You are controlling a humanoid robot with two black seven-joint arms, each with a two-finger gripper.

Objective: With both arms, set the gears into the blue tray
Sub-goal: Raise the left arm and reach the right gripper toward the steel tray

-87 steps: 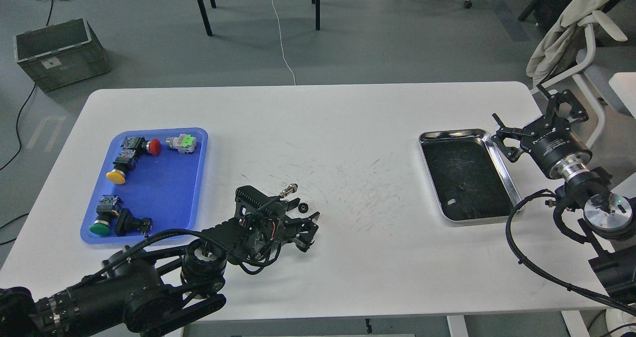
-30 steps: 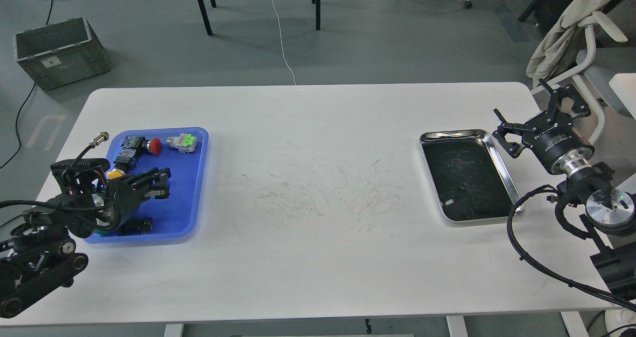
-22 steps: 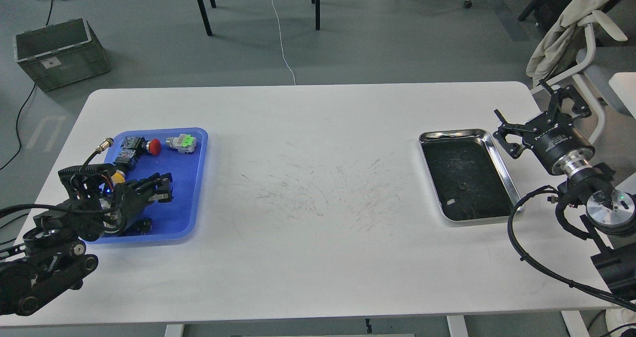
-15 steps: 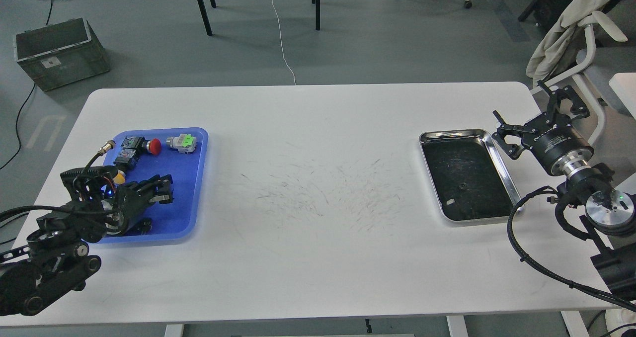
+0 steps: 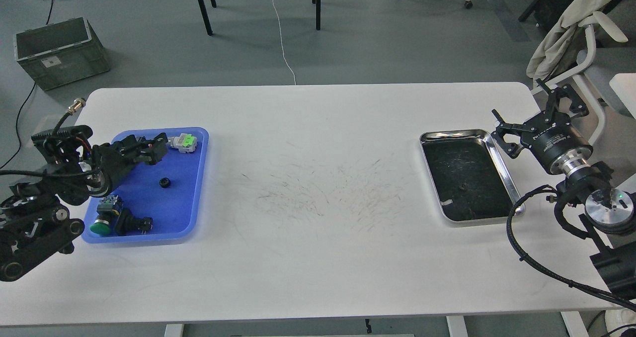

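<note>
Flat, hole up, one gear (image 5: 164,182) lies in the blue tray (image 5: 191,212).

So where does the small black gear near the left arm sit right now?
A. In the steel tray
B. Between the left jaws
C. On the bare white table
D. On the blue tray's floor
D: the gear lies loose on the floor of the blue tray, apart from the left gripper.

A white table (image 5: 318,128) is carrying two trays; the blue tray (image 5: 191,198) is sitting near its left edge; a steel tray (image 5: 504,175) with a black liner is lying near its right edge; faint dark scuffs, possibly scratches, are showing across its middle.
</note>
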